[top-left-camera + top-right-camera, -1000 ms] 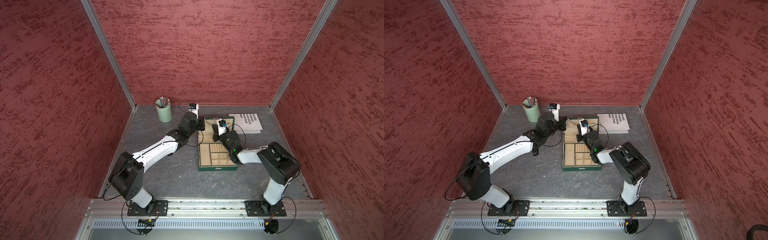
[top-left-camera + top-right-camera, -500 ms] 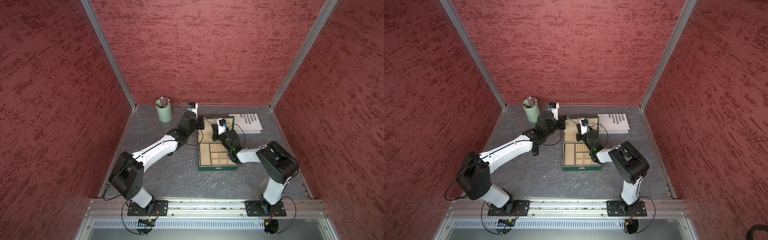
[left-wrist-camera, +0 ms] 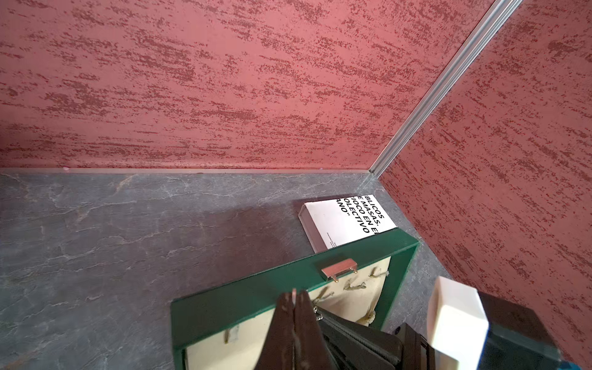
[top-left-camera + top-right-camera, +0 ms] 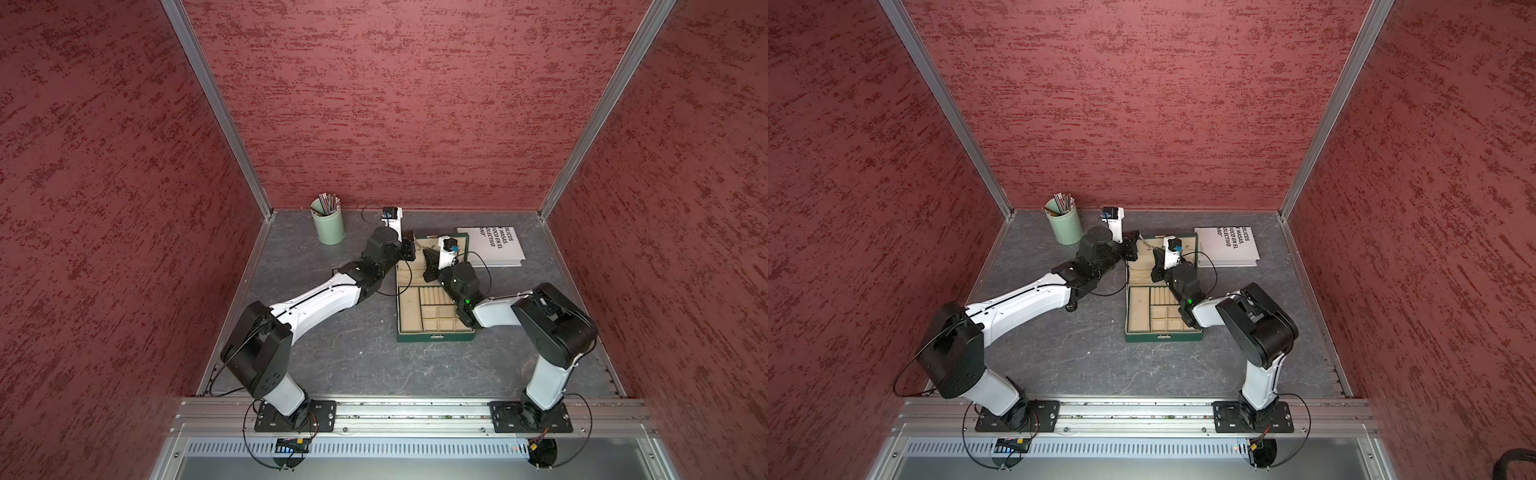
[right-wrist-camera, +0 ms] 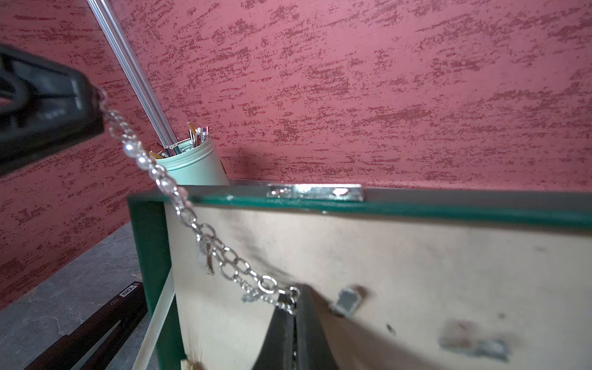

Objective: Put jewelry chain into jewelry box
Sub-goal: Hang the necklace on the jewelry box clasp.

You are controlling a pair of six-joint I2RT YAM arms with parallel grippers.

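The chain [image 5: 230, 259] stretches through the air between the two arms and crosses the top edge of the box's [image 5: 448, 208] raised lid. The left fingers [image 5: 48, 112] pinch one end. The right fingers [image 5: 278, 339] pinch the other, in front of the beige lining. The box stands open on the bench [image 4: 1059, 357], between a book [image 4: 1225, 249] and a cup [image 4: 1065, 226].

Grey stone-look tabletop [image 4: 332, 357] carries open jewelry box [image 4: 436, 336], white book [image 4: 494, 249] near it, mint pencil cup [image 4: 329, 228] at back.
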